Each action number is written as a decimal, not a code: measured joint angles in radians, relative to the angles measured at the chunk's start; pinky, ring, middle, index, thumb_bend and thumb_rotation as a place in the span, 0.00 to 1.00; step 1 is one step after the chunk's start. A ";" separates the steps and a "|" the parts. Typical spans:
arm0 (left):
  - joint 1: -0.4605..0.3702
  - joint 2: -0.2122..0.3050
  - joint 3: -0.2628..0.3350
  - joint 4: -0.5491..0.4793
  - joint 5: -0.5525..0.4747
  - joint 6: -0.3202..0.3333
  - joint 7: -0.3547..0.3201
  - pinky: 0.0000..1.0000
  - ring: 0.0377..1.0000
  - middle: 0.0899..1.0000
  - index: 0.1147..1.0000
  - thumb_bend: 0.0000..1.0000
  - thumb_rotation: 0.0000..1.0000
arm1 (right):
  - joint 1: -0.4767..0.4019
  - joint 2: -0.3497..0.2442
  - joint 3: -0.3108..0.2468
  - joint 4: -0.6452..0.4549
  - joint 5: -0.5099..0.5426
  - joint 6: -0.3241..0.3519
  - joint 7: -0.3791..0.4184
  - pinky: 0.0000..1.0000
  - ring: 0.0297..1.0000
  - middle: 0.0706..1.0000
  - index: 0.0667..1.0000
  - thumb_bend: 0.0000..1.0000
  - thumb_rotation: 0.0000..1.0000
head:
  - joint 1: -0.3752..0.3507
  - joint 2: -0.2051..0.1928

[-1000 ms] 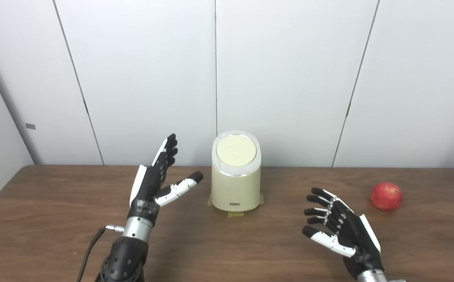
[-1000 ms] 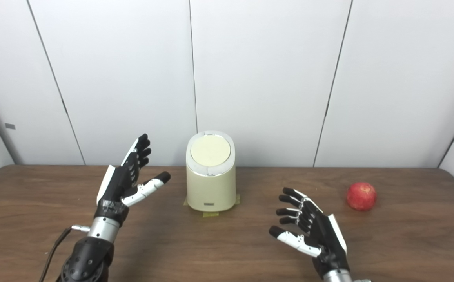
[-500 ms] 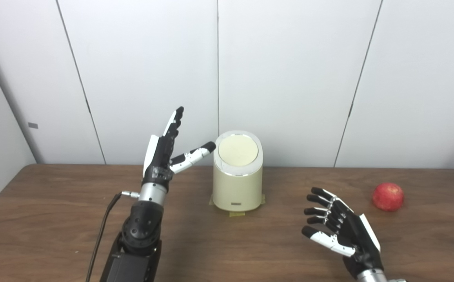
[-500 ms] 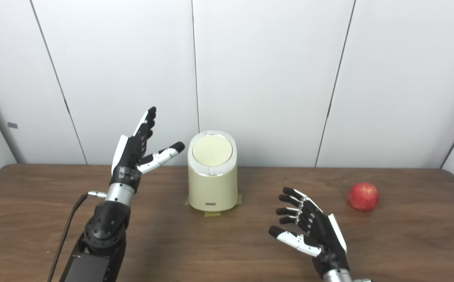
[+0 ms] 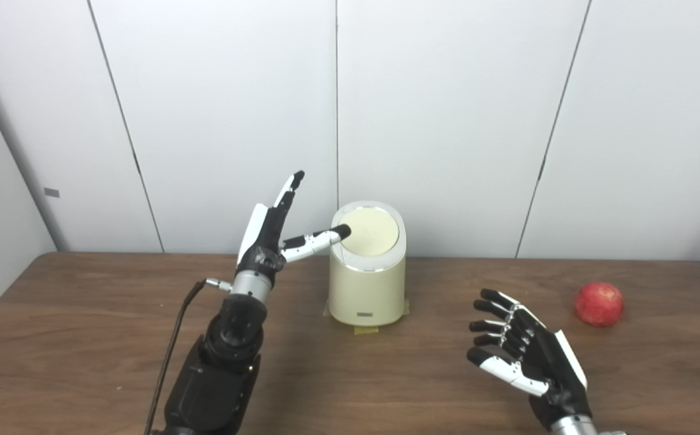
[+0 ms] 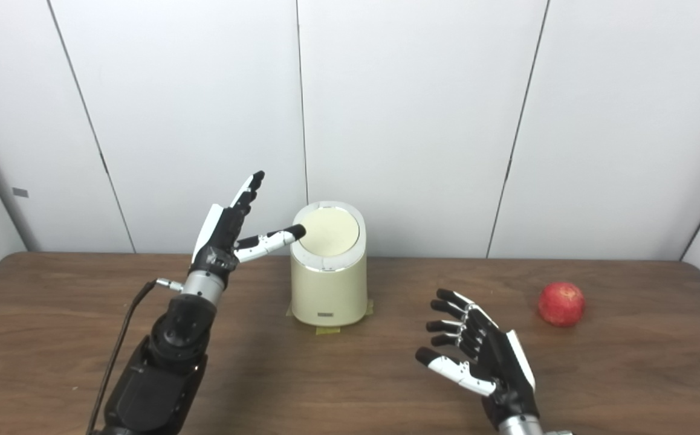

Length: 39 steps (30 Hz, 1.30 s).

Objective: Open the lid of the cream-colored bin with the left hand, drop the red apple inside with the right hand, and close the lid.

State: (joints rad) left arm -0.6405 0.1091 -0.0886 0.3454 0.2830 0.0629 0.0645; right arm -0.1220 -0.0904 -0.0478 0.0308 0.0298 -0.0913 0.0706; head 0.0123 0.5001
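Now left hand (image 5: 268,232) spread, thumb at the lid (image 5: 367,231) edge of the bin (image 5: 365,284); a slip could shove it. Right hand (image 5: 528,356) spread, empty

Wood-grain table (image 5: 84,338) (matt); glossy bin (image 5: 367,290).

Two head cameras, side by side, looking forward and slightly down across the wooden surface (image 5: 84,338) toward the white panelled wall (image 5: 447,121). Mid-range framing; both arms enter from the bottom edge. Views overlap almost wholly: the bin (image 5: 366,284) sits just right of centre in the left eye view and just left of centre in the right eye view.
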 measured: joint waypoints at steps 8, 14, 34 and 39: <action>-0.051 0.001 -0.037 0.078 0.088 0.005 0.026 0.93 1.00 1.00 1.00 0.93 0.29 | 0.000 0.000 0.001 0.000 0.000 0.000 -0.001 0.58 0.65 0.76 0.77 0.83 0.31 | -0.006 -0.003; -0.073 0.002 -0.050 0.119 0.114 0.005 0.045 0.98 1.00 1.00 1.00 0.91 0.26 | 0.001 0.000 0.001 0.000 -0.002 -0.002 -0.002 0.58 0.65 0.76 0.77 0.82 0.32 | -0.011 -0.003; -0.093 -0.036 -0.073 0.157 0.146 0.057 0.083 0.94 1.00 1.00 1.00 0.87 0.28 | 0.003 0.009 0.003 -0.008 -0.020 -0.015 -0.011 0.58 0.65 0.76 0.77 0.83 0.33 | -0.018 0.000; -0.101 -0.036 -0.094 0.170 0.166 0.076 0.086 0.98 1.00 1.00 1.00 0.88 0.31 | 0.004 0.008 0.007 -0.015 -0.021 -0.016 -0.010 0.56 0.64 0.76 0.77 0.82 0.34 | -0.021 0.003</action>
State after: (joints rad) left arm -0.7414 0.0726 -0.1826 0.5156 0.4487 0.1389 0.1504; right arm -0.1182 -0.0821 -0.0411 0.0160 0.0090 -0.1070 0.0611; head -0.0092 0.5031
